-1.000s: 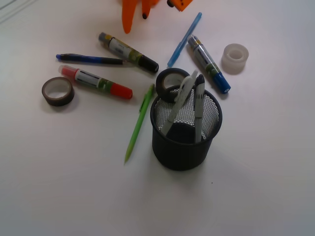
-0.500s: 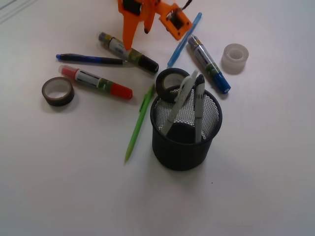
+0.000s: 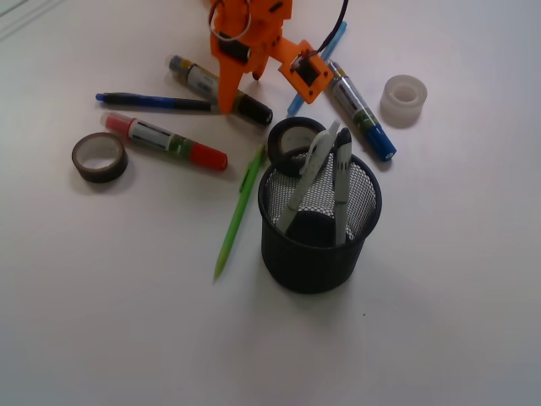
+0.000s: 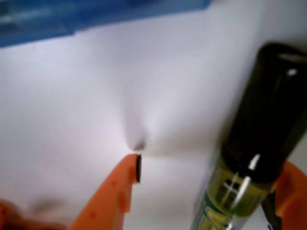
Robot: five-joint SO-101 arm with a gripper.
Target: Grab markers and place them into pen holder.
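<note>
Markers lie on a plain white counter [image 3: 101, 321], three in all: the black-capped marker [image 3: 221, 89] at upper left, the red-capped marker [image 3: 165, 141] below it, and the blue-capped marker [image 3: 359, 112] to the right. None is in the pen holder [image 3: 319, 224], a round black mesh cup standing near the middle, which holds two light-coloured pens [image 3: 325, 173] leaning against its rim.

Tape rolls number three: a dark tape roll [image 3: 292, 142] touching the holder's far side, a brown tape roll [image 3: 100, 157] at far left, and a clear tape roll [image 3: 403, 100] at far right. A dark blue pen [image 3: 152, 102] lies just beside the black-capped marker, a light blue pen [image 3: 317, 68] slants near the top, partly covered by the arm, and a green mechanical pencil [image 3: 238, 211] lies left of the holder.

The orange gripper [image 3: 241, 85] is down over the black-capped marker with its jaws spread wide. In the wrist view the marker sits against one finger, while the other fingertip [image 4: 136, 167] rests on bare counter well apart from it.
</note>
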